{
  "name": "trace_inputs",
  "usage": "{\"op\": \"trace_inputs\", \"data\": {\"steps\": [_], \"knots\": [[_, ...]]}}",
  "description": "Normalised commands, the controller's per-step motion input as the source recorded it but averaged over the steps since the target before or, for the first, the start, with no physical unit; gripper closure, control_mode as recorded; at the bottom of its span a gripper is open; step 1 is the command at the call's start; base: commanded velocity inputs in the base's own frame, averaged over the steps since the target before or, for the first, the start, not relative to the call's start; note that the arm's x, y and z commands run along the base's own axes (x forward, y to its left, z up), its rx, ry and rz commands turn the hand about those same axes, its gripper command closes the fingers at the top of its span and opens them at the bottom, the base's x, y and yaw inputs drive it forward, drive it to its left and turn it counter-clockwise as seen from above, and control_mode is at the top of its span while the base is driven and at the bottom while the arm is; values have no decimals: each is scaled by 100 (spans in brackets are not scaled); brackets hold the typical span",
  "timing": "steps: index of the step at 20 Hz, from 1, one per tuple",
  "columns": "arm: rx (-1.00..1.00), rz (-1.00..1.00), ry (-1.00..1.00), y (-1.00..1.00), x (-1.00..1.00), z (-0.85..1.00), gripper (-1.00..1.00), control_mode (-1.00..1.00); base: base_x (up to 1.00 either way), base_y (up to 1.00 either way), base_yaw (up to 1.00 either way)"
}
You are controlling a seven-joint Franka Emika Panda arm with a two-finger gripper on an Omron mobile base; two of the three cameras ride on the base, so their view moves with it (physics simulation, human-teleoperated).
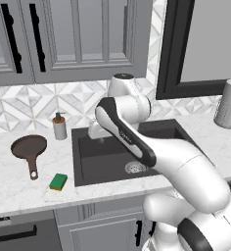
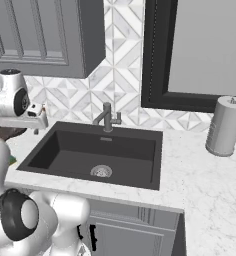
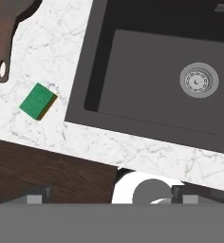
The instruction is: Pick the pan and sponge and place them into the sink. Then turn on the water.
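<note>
The first pick is not yet begun. The end effector (image 3: 112, 199) hangs wide and empty over the dark grey rectangular sink (image 3: 92, 57). The small dark brown round frying pan (image 1: 29, 147) and green-topped rectangular sponge (image 3: 37, 101) lie on the marble worktop (image 3: 52, 57) off to its side; next it must travel across and descend.

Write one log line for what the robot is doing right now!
pan: on counter, left of sink | sponge: on counter near front edge | sink: nothing inside | gripper: open, holding nothing
</note>
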Motion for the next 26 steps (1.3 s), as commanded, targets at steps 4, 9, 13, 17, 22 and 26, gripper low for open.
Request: {"op": "trace_inputs", "data": {"steps": [4,9,13,17,22,26], "knots": [[0,13,7,69,-5,-32,-100,-100,0,0,0],[0,6,13,84,0,-40,-100,-100,0,0,0],[0,0,4,79,0,-35,-100,-100,0,0,0],[0,0,0,59,4,-33,-100,-100,0,0,0],[-1,0,-4,57,16,-28,-100,-100,0,0,0],[0,0,-13,47,29,-10,-100,-100,0,0,0]]}}
